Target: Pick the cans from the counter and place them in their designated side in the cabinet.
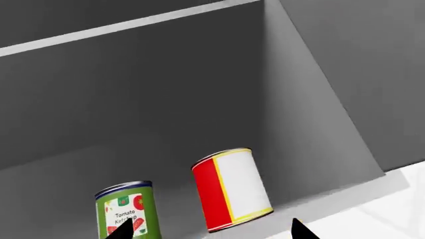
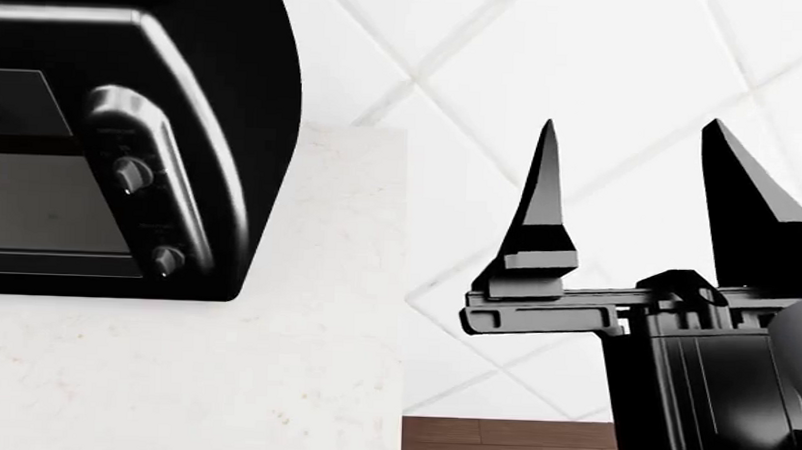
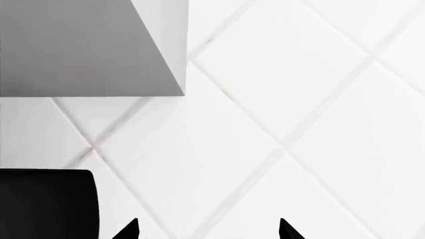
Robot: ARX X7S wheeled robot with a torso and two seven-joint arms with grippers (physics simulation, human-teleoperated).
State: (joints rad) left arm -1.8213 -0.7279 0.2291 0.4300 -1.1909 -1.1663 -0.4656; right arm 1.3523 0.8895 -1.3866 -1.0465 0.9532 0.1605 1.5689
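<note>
Inside the grey cabinet, both cans stand upright near the front edge: the green can and the red can, just beside each other, apart. The left gripper hovers before them, jaws apart, empty. The right gripper is raised by the tiled wall, jaws wide. Placing looks done; next, I'd judge, a clean withdrawal without clipping either can.
</note>
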